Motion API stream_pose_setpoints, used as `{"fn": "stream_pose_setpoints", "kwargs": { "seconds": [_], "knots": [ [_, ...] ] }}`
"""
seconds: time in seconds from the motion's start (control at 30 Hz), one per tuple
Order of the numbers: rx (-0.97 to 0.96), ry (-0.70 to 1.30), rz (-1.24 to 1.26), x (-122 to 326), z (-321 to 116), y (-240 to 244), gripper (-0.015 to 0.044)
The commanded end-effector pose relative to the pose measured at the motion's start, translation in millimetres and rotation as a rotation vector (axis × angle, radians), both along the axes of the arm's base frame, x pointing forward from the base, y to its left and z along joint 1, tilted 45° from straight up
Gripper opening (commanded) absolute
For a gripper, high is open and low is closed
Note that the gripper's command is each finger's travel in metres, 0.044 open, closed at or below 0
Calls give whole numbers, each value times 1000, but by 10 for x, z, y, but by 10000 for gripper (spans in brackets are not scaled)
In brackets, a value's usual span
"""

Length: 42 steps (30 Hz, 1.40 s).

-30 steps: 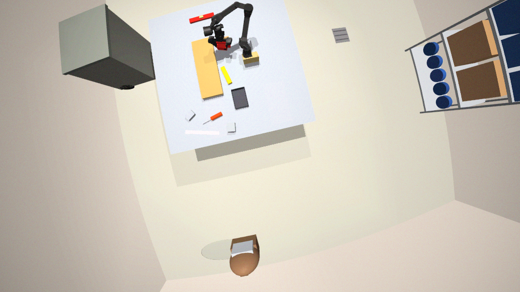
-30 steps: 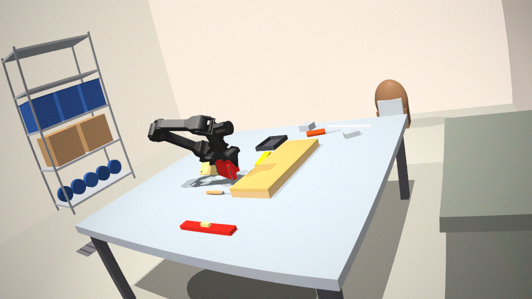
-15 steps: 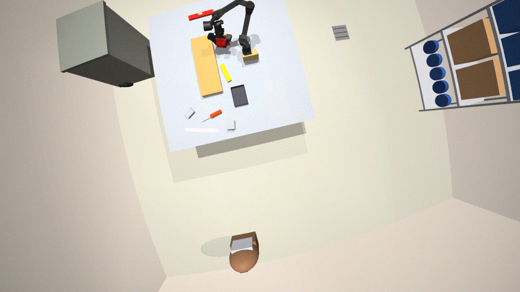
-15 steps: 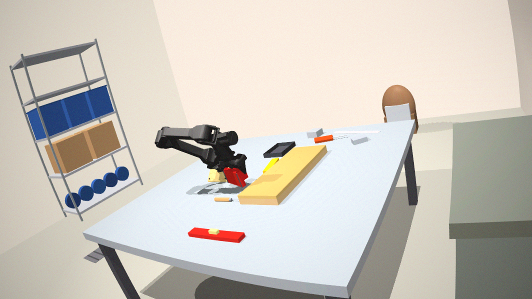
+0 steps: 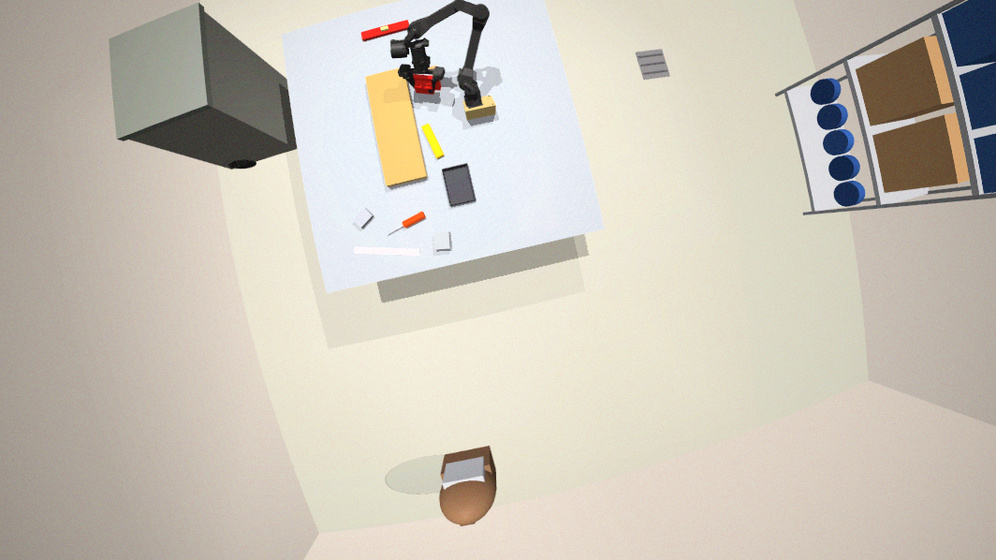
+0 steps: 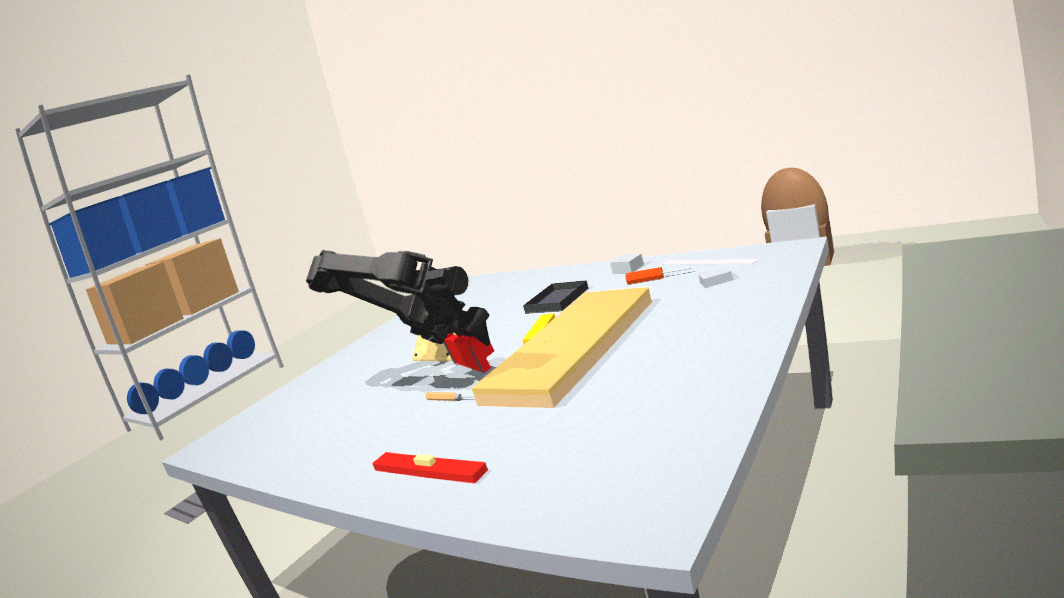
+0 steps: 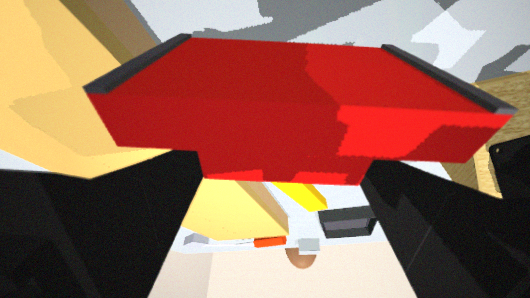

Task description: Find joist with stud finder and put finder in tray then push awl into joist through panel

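Observation:
My gripper (image 5: 422,75) (image 6: 471,335) (image 7: 281,150) is shut on the red stud finder (image 5: 426,84) (image 6: 467,353) (image 7: 270,116), which has dark strips along two sides. It holds it tilted, above the table beside one end of the tan floor panel (image 5: 400,138) (image 6: 585,336) (image 7: 30,116). The dark tray (image 5: 459,184) (image 6: 555,297) (image 7: 347,225) is empty, beside the panel's other end. The awl (image 6: 441,396), with a light wooden handle, lies with its shaft toward the panel's near end in the exterior view; the arm mostly hides it in the top view. No joist is visible.
A yellow bar (image 5: 432,141) (image 6: 538,327) (image 7: 302,196) lies between panel and tray. A red level (image 5: 385,30) (image 6: 429,467) lies in the exterior view in front of the awl. An orange screwdriver (image 5: 414,219) (image 6: 644,275), two grey blocks (image 5: 441,241) (image 5: 363,217) and a white strip (image 5: 387,251) lie toward the far table edge.

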<state>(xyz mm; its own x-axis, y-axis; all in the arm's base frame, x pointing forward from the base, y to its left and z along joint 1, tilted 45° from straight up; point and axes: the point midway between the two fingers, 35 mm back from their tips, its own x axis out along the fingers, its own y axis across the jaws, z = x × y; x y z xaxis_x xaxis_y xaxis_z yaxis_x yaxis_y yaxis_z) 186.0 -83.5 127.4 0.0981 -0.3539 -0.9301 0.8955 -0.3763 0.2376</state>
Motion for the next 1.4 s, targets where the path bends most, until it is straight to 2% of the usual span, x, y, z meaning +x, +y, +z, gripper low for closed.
{"fn": "stream_pose_setpoints", "kwargs": {
  "seconds": [0.0, 1.37],
  "knots": [
    [20, -18, 11, 5, 15, 5, 0],
    [187, -86, 63, -16, 27, -40, 0]
  ]
}}
